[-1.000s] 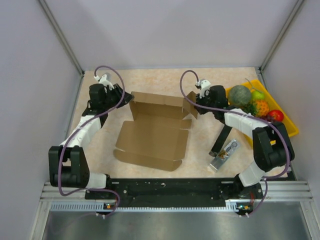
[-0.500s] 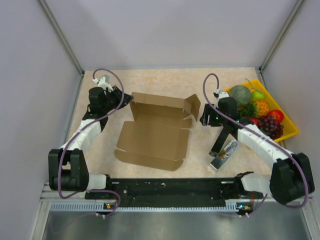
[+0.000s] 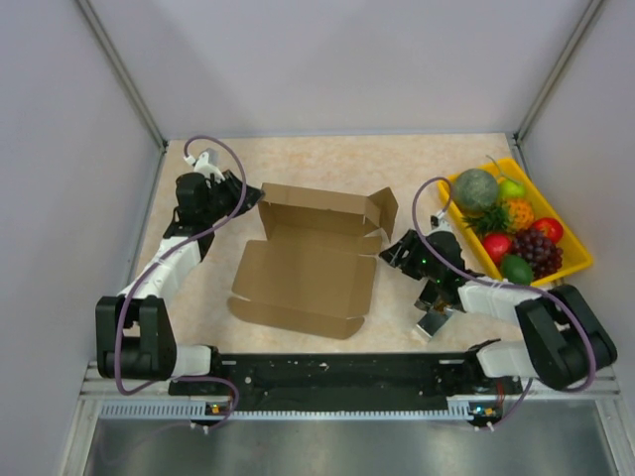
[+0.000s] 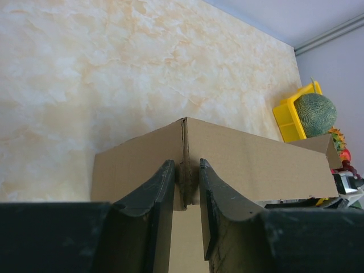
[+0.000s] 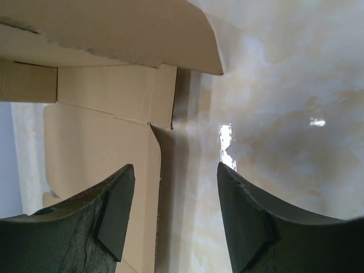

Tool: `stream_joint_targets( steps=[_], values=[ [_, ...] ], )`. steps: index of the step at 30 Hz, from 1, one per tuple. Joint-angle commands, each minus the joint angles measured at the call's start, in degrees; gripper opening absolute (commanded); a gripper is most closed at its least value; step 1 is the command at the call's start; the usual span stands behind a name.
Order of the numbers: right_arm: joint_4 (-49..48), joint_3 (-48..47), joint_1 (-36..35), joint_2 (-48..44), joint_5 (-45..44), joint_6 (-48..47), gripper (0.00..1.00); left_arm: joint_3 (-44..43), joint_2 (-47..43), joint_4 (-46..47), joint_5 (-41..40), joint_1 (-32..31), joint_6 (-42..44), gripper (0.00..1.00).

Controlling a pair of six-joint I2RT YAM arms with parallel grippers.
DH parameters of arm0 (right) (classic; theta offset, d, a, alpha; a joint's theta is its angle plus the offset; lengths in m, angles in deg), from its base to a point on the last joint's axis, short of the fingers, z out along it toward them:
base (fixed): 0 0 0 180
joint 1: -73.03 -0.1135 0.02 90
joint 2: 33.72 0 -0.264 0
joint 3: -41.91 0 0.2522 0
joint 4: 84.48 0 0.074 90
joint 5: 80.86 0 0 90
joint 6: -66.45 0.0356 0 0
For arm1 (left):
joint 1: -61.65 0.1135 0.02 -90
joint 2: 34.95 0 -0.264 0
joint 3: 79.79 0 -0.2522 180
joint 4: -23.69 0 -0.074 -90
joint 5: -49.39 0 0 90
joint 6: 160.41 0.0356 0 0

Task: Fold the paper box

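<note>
The paper box (image 3: pixel 308 263) lies open on the table (image 3: pixel 327 159), about midway between my two arms. Its far wall stands upright, its broad near panel lies flat, and a flap at the far right corner is raised at an angle. My left gripper (image 4: pixel 186 170) is at the box's far left corner. Its fingers are pinched on the top edge of the upright wall, right at a vertical crease, with cardboard on both sides of the pinch. My right gripper (image 5: pixel 173 170) sits low just beside the box's right edge. Its jaws are spread and nothing is between them; the wrist view shows only flat cardboard and bare tabletop in the gap. The yellow tray (image 3: pixel 578 260) of fruit (image 3: pixel 519 213) sits at the table's right side, apart from the box.
</note>
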Motion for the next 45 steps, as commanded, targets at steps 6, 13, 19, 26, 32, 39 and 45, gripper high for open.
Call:
stream_joint_targets(
  steps=[6, 13, 19, 26, 32, 39, 45],
  values=[
    [-15.03, -6.78, 0.21, 12.80, 1.60, 2.58, 0.49, 1.42, -1.45, -3.26, 1.11, -0.44, 0.44, 0.26],
    [-17.49, -7.31, 1.53, 17.90, 2.22, 7.86, 0.47, 0.90, -1.10, -3.61, 1.46, -0.44, 0.70, 0.25],
    [-18.55, -8.54, 1.53, 21.67, 3.01, 8.92, 0.47, 0.28, -1.36, -4.57, 1.46, -0.44, 1.23, 0.26],
    [-17.85, -10.56, 1.53, 22.21, 3.62, 7.34, 0.34, 0.45, -1.45, -4.66, 1.19, -0.53, 1.58, 0.26],
    [-17.15, -10.65, 1.10, 20.98, 4.59, 6.99, 0.17, 0.54, -1.62, -4.57, 1.02, -0.44, 1.41, 0.25],
    [-13.20, -12.76, -2.85, 18.26, 2.49, 4.62, 0.13, 0.81, -1.89, -4.14, 1.64, -0.44, 0.71, 0.24],
    [-12.22, -13.37, -5.32, 16.41, 0.20, 4.53, 0.24, 1.60, -2.15, -3.43, 1.63, -0.53, 0.44, 0.24]
  ],
)
